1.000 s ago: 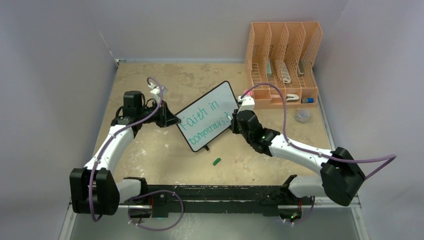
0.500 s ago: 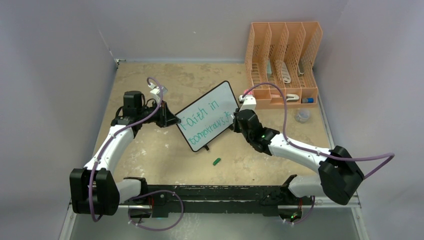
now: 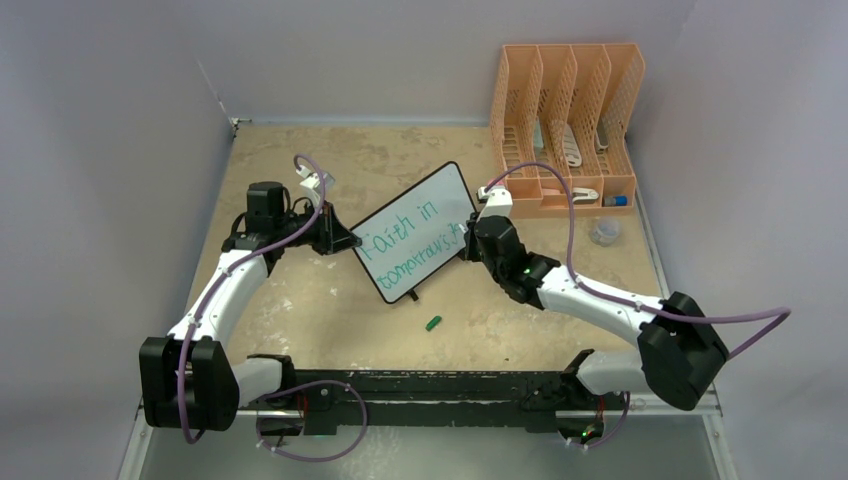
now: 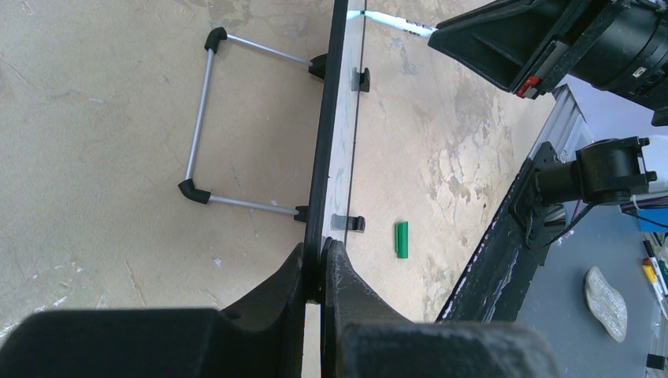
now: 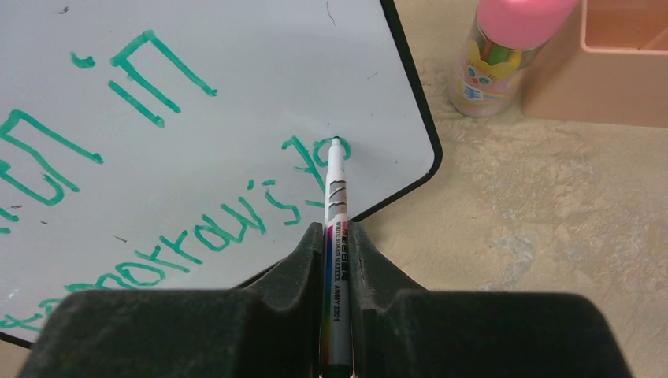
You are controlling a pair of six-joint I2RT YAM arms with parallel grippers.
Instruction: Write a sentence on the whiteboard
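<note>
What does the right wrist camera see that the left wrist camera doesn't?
Only the right wrist view lets you read the green sentence and shows a pink-lidded jar. Only the left wrist view shows the left gripper pinching the whiteboard by its edge, its wire stand and a green cap. Both show the whiteboard, the marker and the right gripper holding it.

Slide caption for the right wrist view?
Right claw grips a marker, tip on the whiteboard at the end of the green sentence.
</note>
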